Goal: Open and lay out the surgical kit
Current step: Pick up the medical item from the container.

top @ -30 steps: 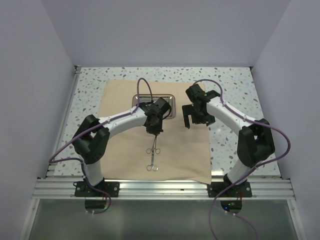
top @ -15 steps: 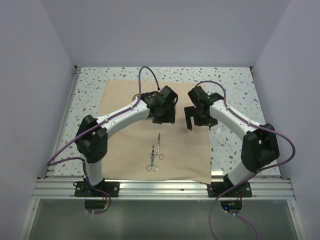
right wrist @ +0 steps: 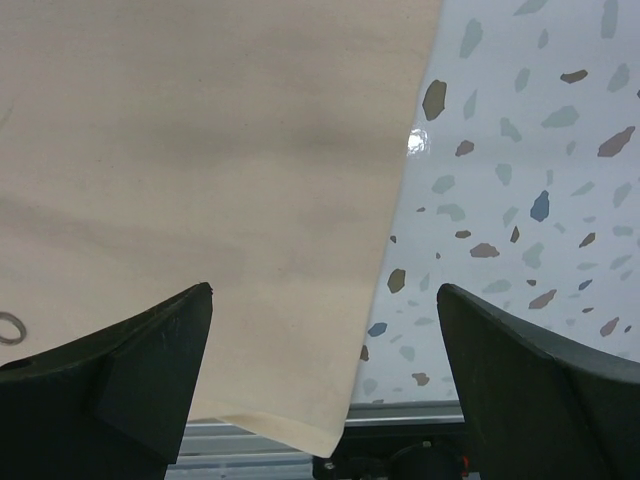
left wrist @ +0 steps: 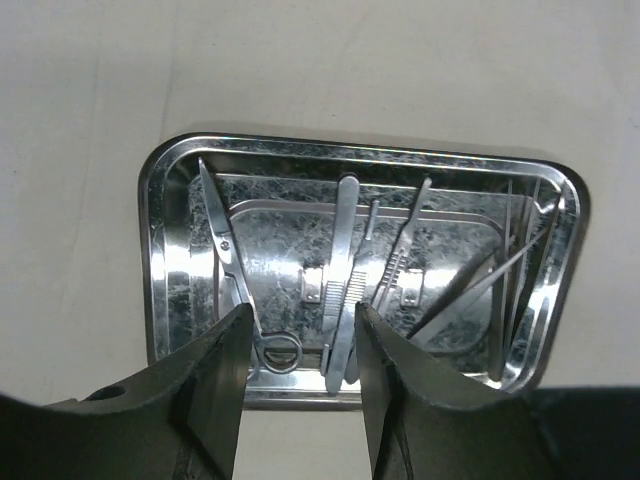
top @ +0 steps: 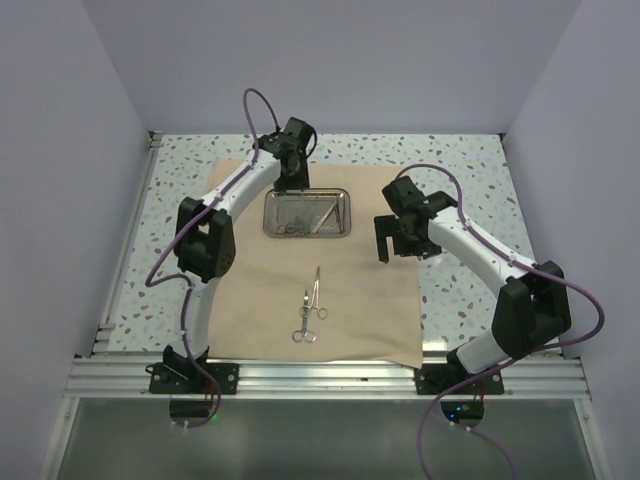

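The tan cloth wrap (top: 250,290) lies spread flat on the table. The shiny steel tray (top: 340,232) sits on its far half and holds several thin silver instruments. In the left wrist view the tray (left wrist: 165,250) holds scissors (left wrist: 225,250), tweezers (left wrist: 342,270) and other thin tools. Two ring-handled instruments lie side by side on the cloth near the front. My left gripper (top: 293,183) hovers at the tray's far edge, open and empty (left wrist: 300,318). My right gripper (top: 400,243) hangs wide open and empty (right wrist: 325,292) over the cloth's right edge (right wrist: 200,150).
Speckled terrazzo tabletop (right wrist: 520,200) surrounds the cloth. Grey walls close in the left, right and back. A metal rail (top: 320,378) runs along the front edge by the arm bases. The cloth's front right corner (right wrist: 320,440) reaches that rail.
My left gripper has left the forceps lying on the cloth and swung back to the tray's far edge, uncovering the tray. My right gripper has shifted slightly to the right.
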`<state>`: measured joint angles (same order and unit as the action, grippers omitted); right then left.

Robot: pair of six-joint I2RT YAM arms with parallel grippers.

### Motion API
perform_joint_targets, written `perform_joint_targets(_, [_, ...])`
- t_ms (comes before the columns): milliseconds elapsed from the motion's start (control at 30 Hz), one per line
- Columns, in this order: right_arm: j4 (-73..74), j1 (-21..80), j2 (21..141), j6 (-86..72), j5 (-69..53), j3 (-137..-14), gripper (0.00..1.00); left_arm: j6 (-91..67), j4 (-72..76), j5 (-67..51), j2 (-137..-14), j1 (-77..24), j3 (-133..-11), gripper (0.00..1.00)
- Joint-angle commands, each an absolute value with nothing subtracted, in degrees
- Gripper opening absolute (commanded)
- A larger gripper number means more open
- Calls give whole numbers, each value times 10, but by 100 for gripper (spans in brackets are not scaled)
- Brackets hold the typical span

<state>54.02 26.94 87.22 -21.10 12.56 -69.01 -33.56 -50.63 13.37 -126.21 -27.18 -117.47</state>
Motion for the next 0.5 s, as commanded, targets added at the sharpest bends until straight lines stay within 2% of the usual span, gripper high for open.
perform_joint_targets(0, [552, 266, 849, -220, 141, -685, 99, -304, -533, 142, -1282, -251, -1215, 49])
perform_joint_targets(467, [559, 265, 881, -216, 148, -704, 98, -308, -492, 130, -1340, -215, -1179, 47])
